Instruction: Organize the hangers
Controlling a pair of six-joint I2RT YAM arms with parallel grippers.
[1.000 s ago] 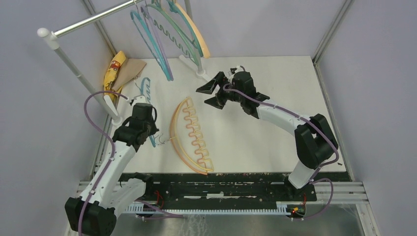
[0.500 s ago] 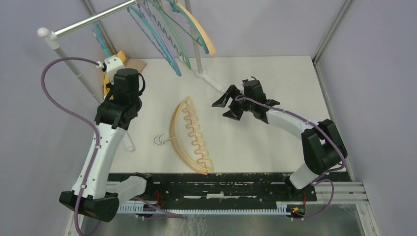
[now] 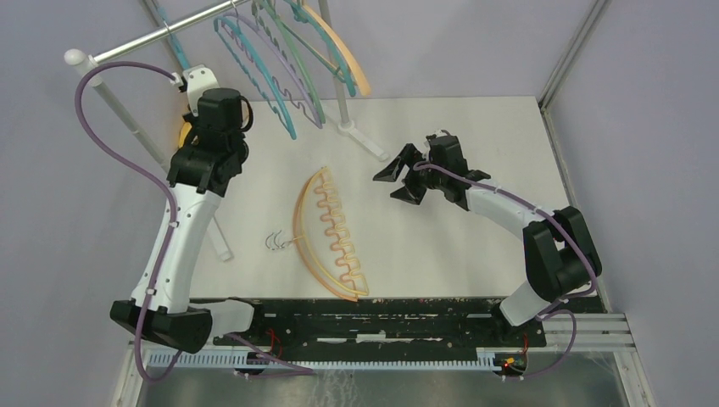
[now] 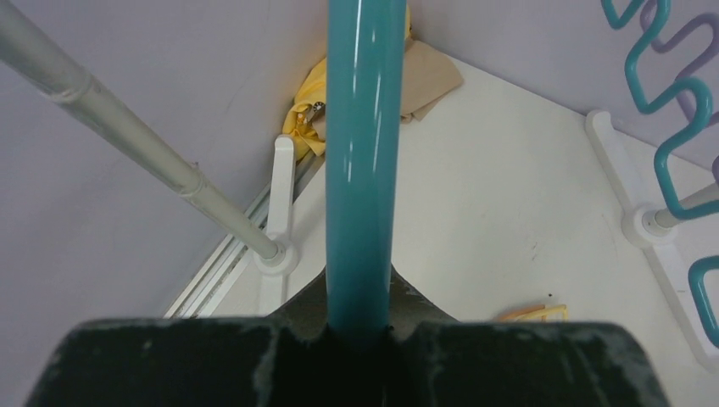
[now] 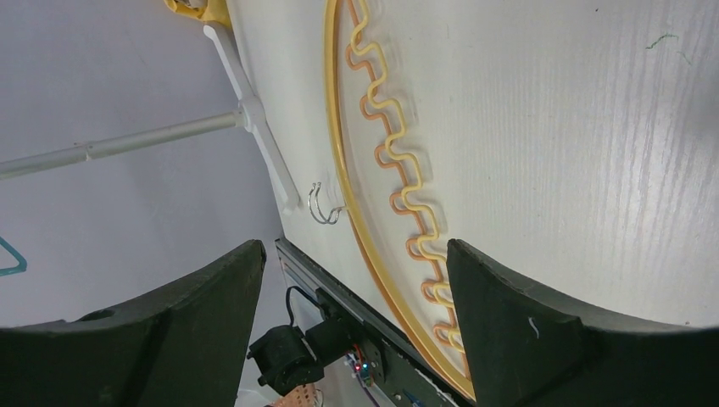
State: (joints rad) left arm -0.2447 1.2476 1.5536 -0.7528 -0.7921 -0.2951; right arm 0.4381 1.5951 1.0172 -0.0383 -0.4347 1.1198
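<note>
My left gripper (image 3: 192,81) is raised beside the rack rod (image 3: 140,42), shut on a teal hanger (image 3: 175,47). In the left wrist view the hanger's bar (image 4: 365,161) runs straight up out of my shut gripper (image 4: 360,326). Several hangers hang on the rod: teal (image 3: 263,76), purple (image 3: 292,72), green (image 3: 309,59), orange (image 3: 349,61). A yellow and an orange hanger (image 3: 326,229) lie stacked on the table, hooks (image 3: 275,242) to the left. My right gripper (image 3: 398,178) is open and empty, just right of them; they show in its wrist view (image 5: 339,153) beyond my gripper (image 5: 356,297).
A yellow and tan cloth (image 4: 309,110) lies in the back left corner by the rack's left post (image 4: 144,144). The rack's white feet stand on the table at the left (image 3: 222,246) and at the back (image 3: 360,136). The hung teal hanger (image 4: 670,93) is to the left gripper's right.
My left arm has lifted the teal hanger from the table up to the rod. The hung hangers have swung. My right gripper has drawn back to the right, still open.
</note>
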